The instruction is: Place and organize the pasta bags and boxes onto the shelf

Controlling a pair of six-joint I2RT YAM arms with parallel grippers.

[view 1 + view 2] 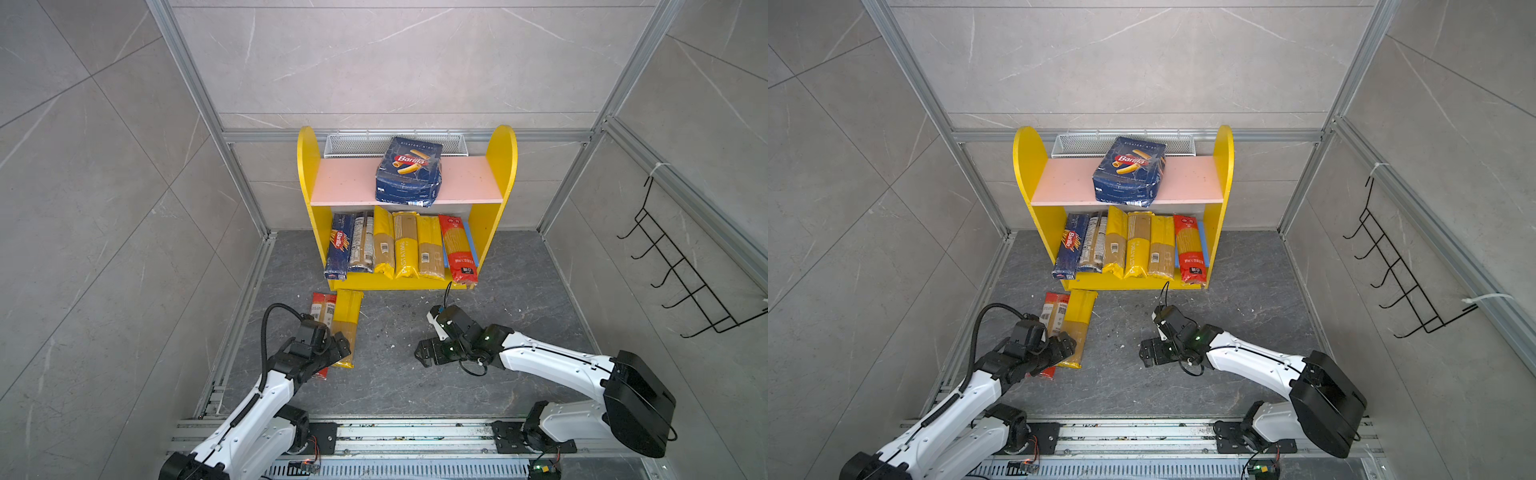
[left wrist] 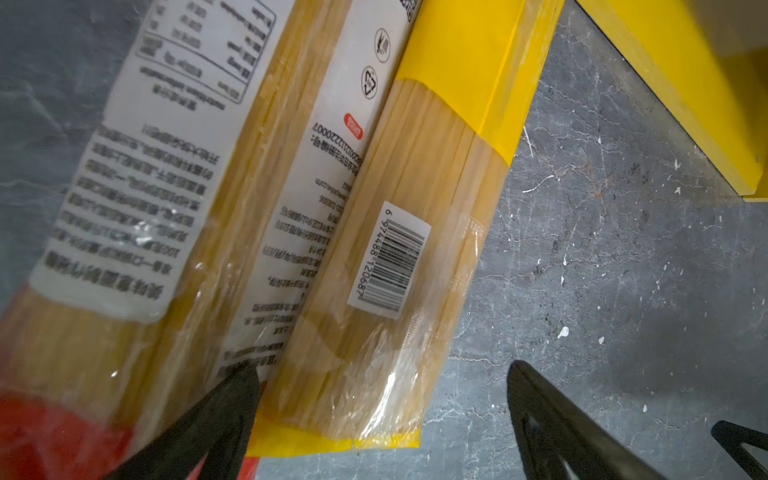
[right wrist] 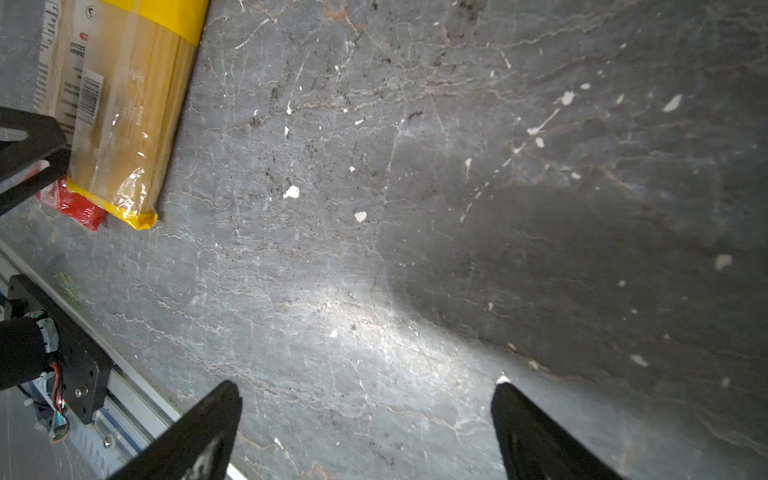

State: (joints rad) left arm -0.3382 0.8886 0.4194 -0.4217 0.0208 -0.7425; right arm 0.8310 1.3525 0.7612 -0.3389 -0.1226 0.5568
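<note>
The shelf (image 1: 306, 174) (image 1: 1022, 174) stands at the back with a wide dark-blue rigatoni pack (image 1: 409, 170) on its pink upper board. Several pasta packs stand side by side on the lower board, from a dark-blue spaghetti box (image 1: 340, 245) to a red bag (image 1: 457, 249). Two bags lie on the floor in front: a red-ended one (image 1: 322, 307) (image 2: 145, 187) and a yellow-ended one (image 1: 348, 316) (image 2: 395, 249). My left gripper (image 1: 332, 359) (image 2: 380, 368) hangs open over the yellow-ended bag's near end, fingers either side of it. My right gripper (image 1: 430, 336) (image 3: 365, 386) is open over bare floor.
A black wire hook rack (image 1: 681, 266) hangs on the right wall. The metal rail (image 1: 415, 432) carrying both arm bases runs along the front. An aluminium frame (image 1: 249, 270) borders the grey floor on the left, close to the two lying bags.
</note>
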